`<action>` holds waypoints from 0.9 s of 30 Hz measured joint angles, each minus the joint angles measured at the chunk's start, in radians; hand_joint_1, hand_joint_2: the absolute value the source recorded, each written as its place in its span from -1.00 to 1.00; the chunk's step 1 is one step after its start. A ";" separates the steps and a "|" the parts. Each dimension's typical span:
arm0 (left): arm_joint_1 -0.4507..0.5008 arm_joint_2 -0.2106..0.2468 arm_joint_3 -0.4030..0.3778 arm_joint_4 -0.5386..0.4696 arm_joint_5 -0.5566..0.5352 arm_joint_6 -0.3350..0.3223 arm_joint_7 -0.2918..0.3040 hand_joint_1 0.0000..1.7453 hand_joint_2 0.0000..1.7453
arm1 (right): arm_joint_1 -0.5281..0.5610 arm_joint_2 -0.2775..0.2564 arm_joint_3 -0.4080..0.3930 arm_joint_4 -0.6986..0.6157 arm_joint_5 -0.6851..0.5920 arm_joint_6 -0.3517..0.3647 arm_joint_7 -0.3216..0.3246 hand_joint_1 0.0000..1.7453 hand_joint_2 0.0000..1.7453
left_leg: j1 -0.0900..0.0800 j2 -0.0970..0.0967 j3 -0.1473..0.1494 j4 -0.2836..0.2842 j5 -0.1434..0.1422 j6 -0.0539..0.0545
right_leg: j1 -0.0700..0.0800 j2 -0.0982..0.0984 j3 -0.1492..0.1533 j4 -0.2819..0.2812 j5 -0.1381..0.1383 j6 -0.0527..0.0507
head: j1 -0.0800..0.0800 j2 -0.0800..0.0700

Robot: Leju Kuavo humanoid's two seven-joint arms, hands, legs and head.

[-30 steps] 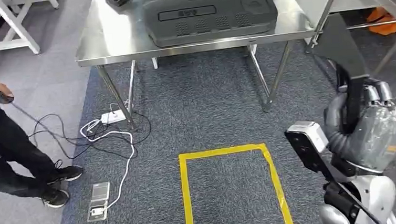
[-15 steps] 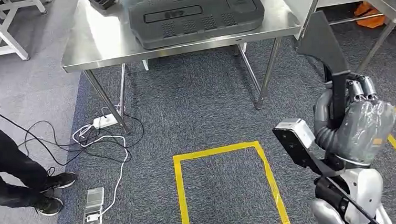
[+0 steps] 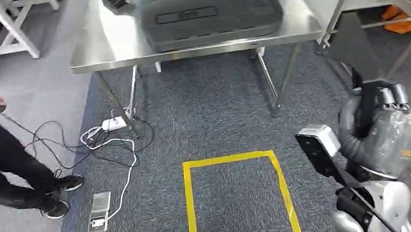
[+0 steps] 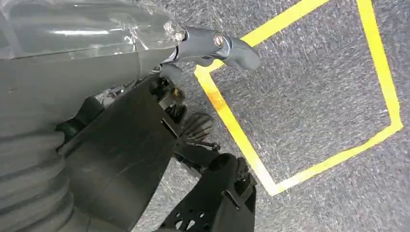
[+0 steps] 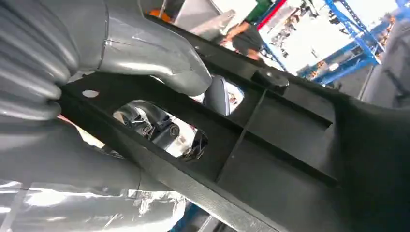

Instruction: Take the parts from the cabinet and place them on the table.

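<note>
Right hand [image 3: 381,116] clamped on flat black plastic panel [image 3: 352,51], carried upright, well short of steel worktop [image 3: 105,41]. Large black ribbed part [image 3: 212,14] already placed. Left hand: couldn't tell.

The right hand [image 3: 382,115] is grey under a clear glossy plastic wrap, with a ribbed grey cuff and a thick grey thumb [image 5: 145,53]. A white-topped black camera block [image 3: 319,150] sits beside silver-white arm shells. The left hand [image 4: 72,72] shows 1 brass-coloured screw.
</note>
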 joint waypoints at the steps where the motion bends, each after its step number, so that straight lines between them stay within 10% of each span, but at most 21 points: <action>1: -0.002 0.000 0.000 0.000 0.000 0.000 0.000 -1.00 1.00 | -0.001 0.000 0.000 0.000 -0.001 0.000 0.000 1.00 1.00 | 0.004 0.000 0.002 0.005 -0.008 -0.007 | 0.000 0.002 0.003 0.000 -0.003 -0.008 | -0.004 0.000; 3: -0.005 0.000 0.000 0.000 0.001 0.000 0.000 -1.00 1.00 | -0.003 0.000 0.000 0.000 -0.001 0.000 -0.002 1.00 1.00 | 0.004 -0.016 -0.030 0.083 -0.054 -0.005 | 0.002 0.002 0.009 -0.002 -0.005 -0.017 | -0.020 0.000; 6: -0.001 0.000 0.000 0.000 0.002 0.000 -0.001 -1.00 1.00 | -0.005 0.000 0.000 0.000 -0.001 0.000 -0.002 1.00 1.00 | -0.009 -0.022 -0.163 0.316 -0.134 0.006 | 0.014 0.005 0.011 -0.002 -0.012 -0.028 | -0.037 0.000; 8: 0.002 0.000 0.000 0.000 0.002 0.000 -0.001 -1.00 1.00 | -0.005 0.000 0.000 0.000 -0.002 0.000 -0.003 1.00 1.00 | -0.023 -0.025 -0.185 0.317 -0.089 0.027 | 0.027 0.011 0.021 -0.002 -0.018 -0.036 | -0.041 0.000; 11: 0.001 0.000 0.000 0.000 0.002 0.000 -0.001 -1.00 1.00 | -0.008 0.000 0.000 0.000 -0.003 0.000 -0.003 1.00 1.00 | -0.057 -0.039 -0.109 0.089 0.059 0.089 | 0.043 0.017 0.044 -0.007 -0.028 -0.043 | -0.044 0.000; 12: 0.001 0.006 0.000 0.001 0.003 0.001 0.000 -1.00 1.00 | -0.011 0.001 0.000 0.001 -0.003 0.000 -0.003 1.00 1.00 | -0.055 -0.044 -0.099 0.077 0.046 0.107 | 0.048 0.016 0.046 -0.009 -0.029 -0.041 | -0.031 0.000; 16: 0.000 0.002 0.000 0.000 0.003 0.001 -0.002 -1.00 1.00 | -0.012 0.001 0.000 0.002 -0.005 0.000 -0.004 1.00 1.00 | -0.064 -0.041 -0.084 0.018 0.053 0.110 | 0.035 0.022 0.047 -0.026 -0.024 -0.025 | -0.045 0.000; 18: -0.002 0.000 0.000 0.000 0.004 0.000 -0.002 -1.00 1.00 | -0.015 0.001 0.000 0.003 -0.004 0.000 -0.006 1.00 1.00 | -0.049 -0.034 -0.056 -0.024 0.067 0.091 | 0.035 0.009 0.038 0.013 -0.049 -0.014 | -0.038 0.000; 22: -0.001 -0.004 0.000 0.000 0.003 -0.002 -0.001 -1.00 1.00 | -0.016 0.001 0.000 0.006 -0.005 -0.003 -0.011 1.00 1.00 | -0.040 -0.028 -0.050 -0.022 0.060 0.088 | 0.019 0.008 -0.098 0.257 -0.143 0.016 | -0.025 0.000; 24: -0.001 -0.004 0.000 0.000 0.003 -0.002 -0.001 -1.00 1.00 | -0.016 0.001 0.000 0.007 -0.007 -0.003 -0.011 1.00 1.00 | -0.032 -0.028 -0.048 -0.013 0.050 0.077 | 0.008 0.005 -0.085 0.203 -0.081 0.031 | -0.021 0.000; 26: -0.002 -0.005 0.000 0.000 0.003 -0.003 -0.001 -1.00 1.00 | -0.018 0.001 0.000 0.008 -0.018 0.001 -0.014 1.00 1.00 | -0.019 -0.028 -0.047 0.016 0.027 0.058 | -0.006 -0.008 -0.001 0.021 0.021 0.051 | -0.014 0.000; 27: -0.003 -0.003 0.000 0.000 0.003 -0.003 -0.001 -1.00 1.00 | -0.020 0.002 0.000 0.013 -0.027 0.003 -0.018 1.00 1.00 | -0.024 -0.029 -0.054 0.029 0.015 0.045 | 0.003 -0.007 0.004 0.012 -0.011 0.056 | -0.003 0.000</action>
